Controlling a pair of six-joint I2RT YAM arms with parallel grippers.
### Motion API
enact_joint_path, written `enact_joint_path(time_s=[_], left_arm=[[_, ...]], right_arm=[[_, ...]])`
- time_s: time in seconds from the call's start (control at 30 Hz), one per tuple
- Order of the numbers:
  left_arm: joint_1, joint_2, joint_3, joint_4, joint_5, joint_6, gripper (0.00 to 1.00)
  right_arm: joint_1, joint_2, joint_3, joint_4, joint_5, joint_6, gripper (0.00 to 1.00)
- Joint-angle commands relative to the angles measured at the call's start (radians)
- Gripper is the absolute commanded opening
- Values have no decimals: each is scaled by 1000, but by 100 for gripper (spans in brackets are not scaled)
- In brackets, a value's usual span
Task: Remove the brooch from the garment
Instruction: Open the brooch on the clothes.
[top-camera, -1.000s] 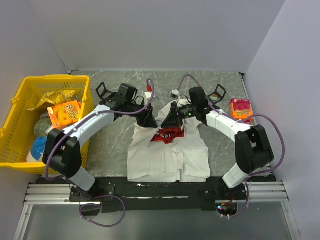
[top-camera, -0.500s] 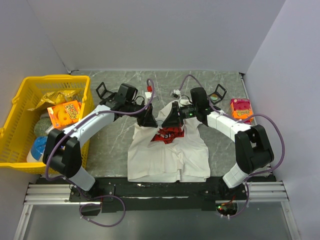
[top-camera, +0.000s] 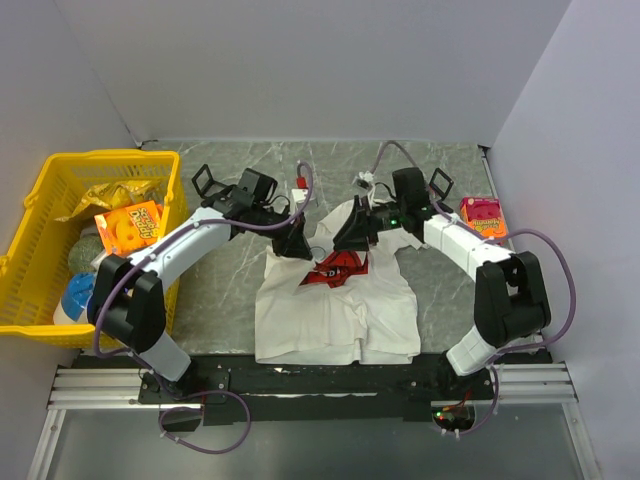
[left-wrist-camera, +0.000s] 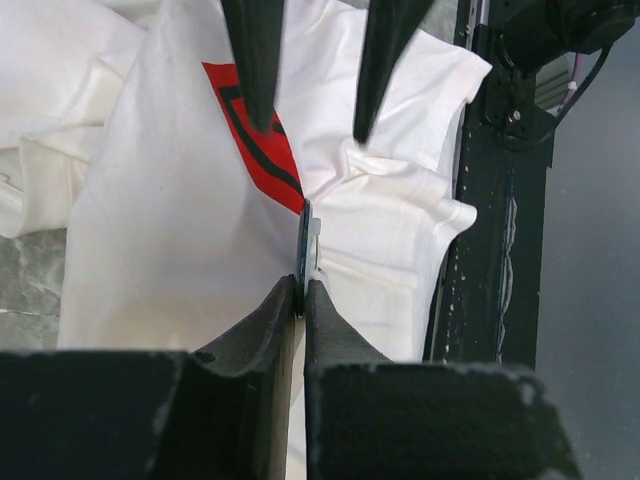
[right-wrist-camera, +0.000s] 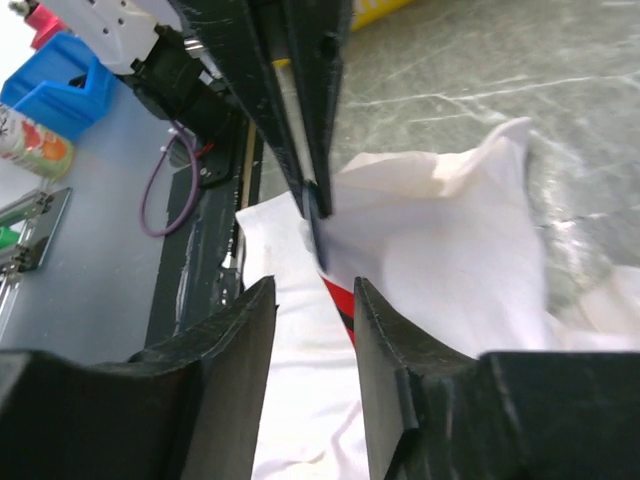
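At the far left of the marbled table (top-camera: 225, 290), a yellow basket (top-camera: 110, 155) is sitting with an orange box (top-camera: 128, 228) and other packets piled inside it. Reaching in from that side, the left gripper (left-wrist-camera: 302, 290) is hovering over the collar end of the garment (top-camera: 335, 310), its jaws clenched tight and grasping the brooch (left-wrist-camera: 308, 240), which is showing edge-on in the left wrist view as a thin grey metal strip standing up from the fingertips. White fabric is rising in a tent toward that strip, and the red print (top-camera: 335, 268) is creasing just beyond it; whether the brooch is free of the cloth cannot be told. The rest of the garment is lying flat at the middle of the table, hem toward the arm bases. Just right of the pinch, the right gripper (right-wrist-camera: 313, 295) is facing the left one with its fingers released and spread apart, gripping nothing. Farther right, an orange-and-pink box (top-camera: 482, 218) is lying near the table's edge.
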Motion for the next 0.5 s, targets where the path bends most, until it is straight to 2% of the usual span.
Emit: enact_joint_path(time_s=[0.0, 0.2, 0.47], left_arm=[[-22, 11, 62, -73, 38, 77, 1], [-48, 47, 104, -144, 54, 114, 1], [-51, 30, 90, -124, 66, 105, 1]], right_arm=[[-25, -73, 57, -96, -21, -107, 49], [24, -74, 60, -65, 28, -110, 64], [71, 11, 102, -31, 48, -78, 63]])
